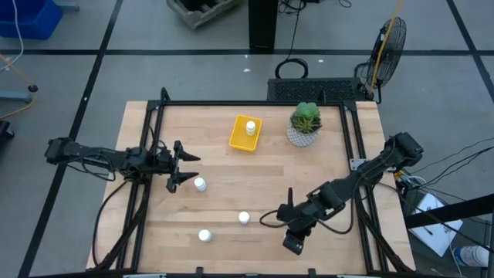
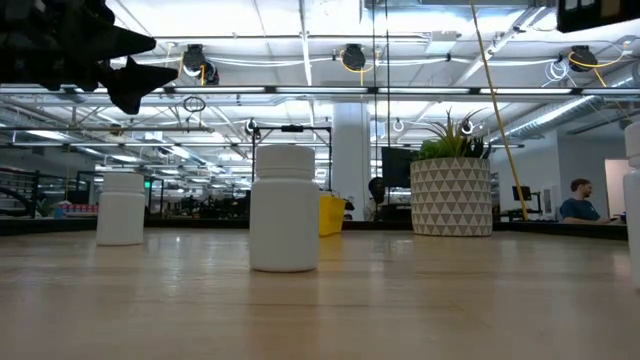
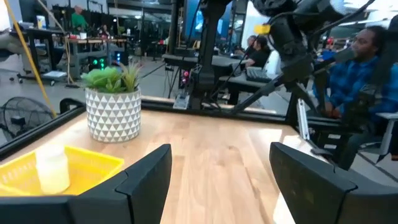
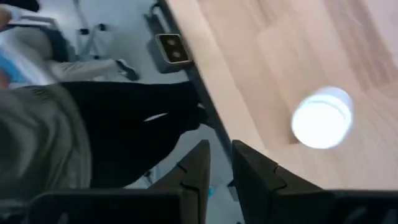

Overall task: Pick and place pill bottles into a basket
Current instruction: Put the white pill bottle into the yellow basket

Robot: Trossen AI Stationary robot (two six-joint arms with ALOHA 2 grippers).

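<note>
The yellow tray (image 1: 245,133) stands at the table's far middle with one white pill bottle (image 1: 250,126) upright in it; both also show in the left wrist view (image 3: 53,169). Three more bottles stand on the wood (image 1: 200,184) (image 1: 244,218) (image 1: 204,235). My left gripper (image 1: 184,166) hangs open above the table, just left of the first of these, and is empty (image 3: 221,180). My right gripper (image 1: 292,241) points down near the near edge, its fingers (image 4: 202,165) almost together and empty, beside another upright bottle (image 4: 322,118).
A white patterned pot with a green plant (image 1: 306,123) stands right of the tray. A person in dark trousers (image 4: 118,130) stands just beyond the table's near edge. Bare wood lies between the tray and the loose bottles.
</note>
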